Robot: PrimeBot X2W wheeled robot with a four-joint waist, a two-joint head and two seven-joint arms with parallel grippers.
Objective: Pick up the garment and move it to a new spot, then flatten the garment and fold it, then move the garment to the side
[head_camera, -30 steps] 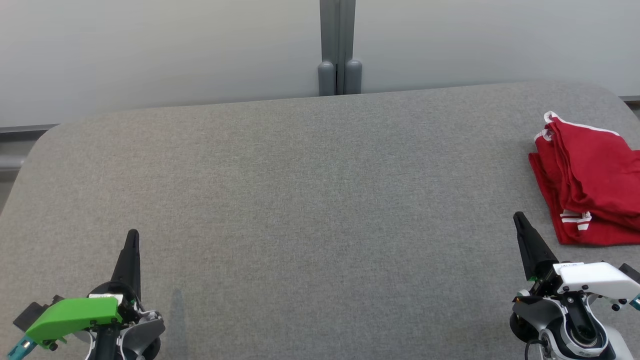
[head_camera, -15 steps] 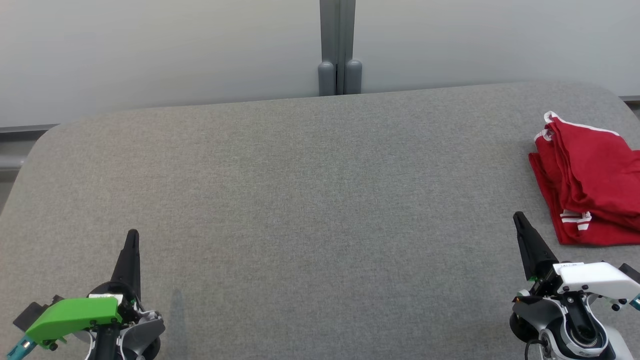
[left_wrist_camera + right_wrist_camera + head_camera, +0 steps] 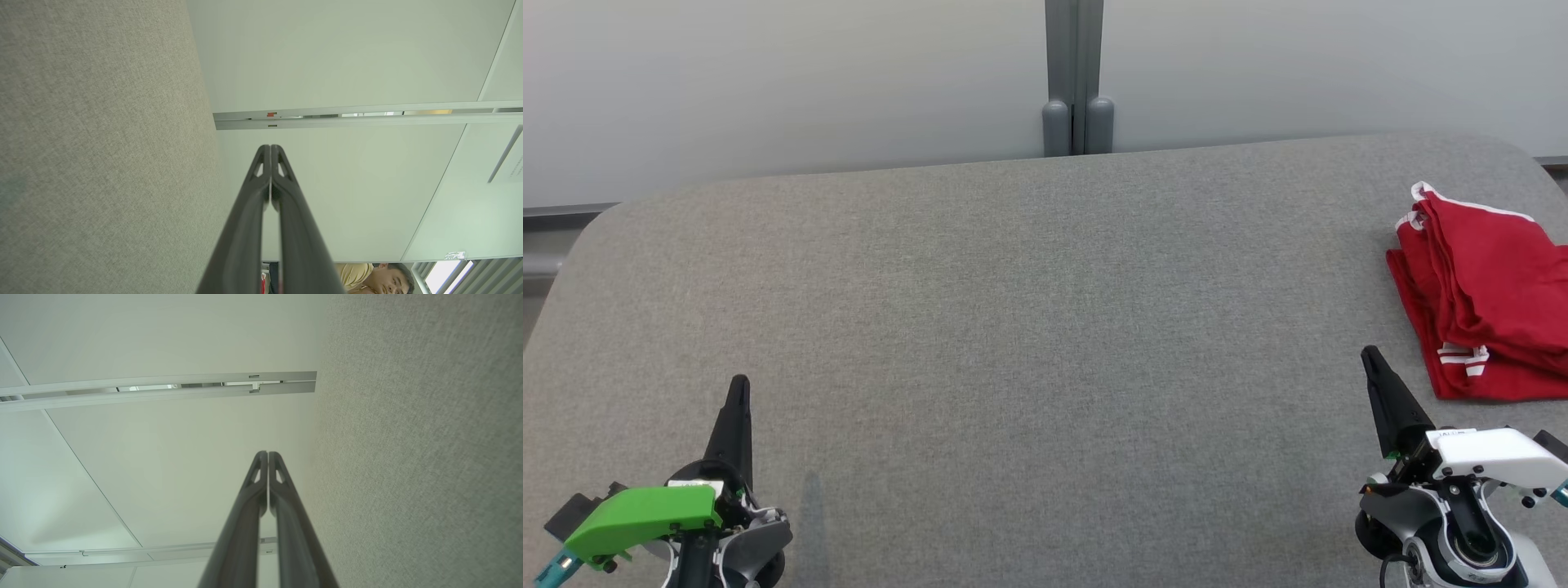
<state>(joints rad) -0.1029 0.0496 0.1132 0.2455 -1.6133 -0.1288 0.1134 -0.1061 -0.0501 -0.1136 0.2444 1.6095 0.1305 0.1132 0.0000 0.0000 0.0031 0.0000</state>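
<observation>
Grey fabric table (image 3: 1013, 327) spreads wide; the red garment (image 3: 1486, 302) lies folded at its right edge (white trim showing), long axis running away from the robot. It sits just ahead and right of the right gripper (image 3: 1370, 354), the nearer one; the left gripper (image 3: 739, 382) is well apart. Both are pinched together, empty.
</observation>
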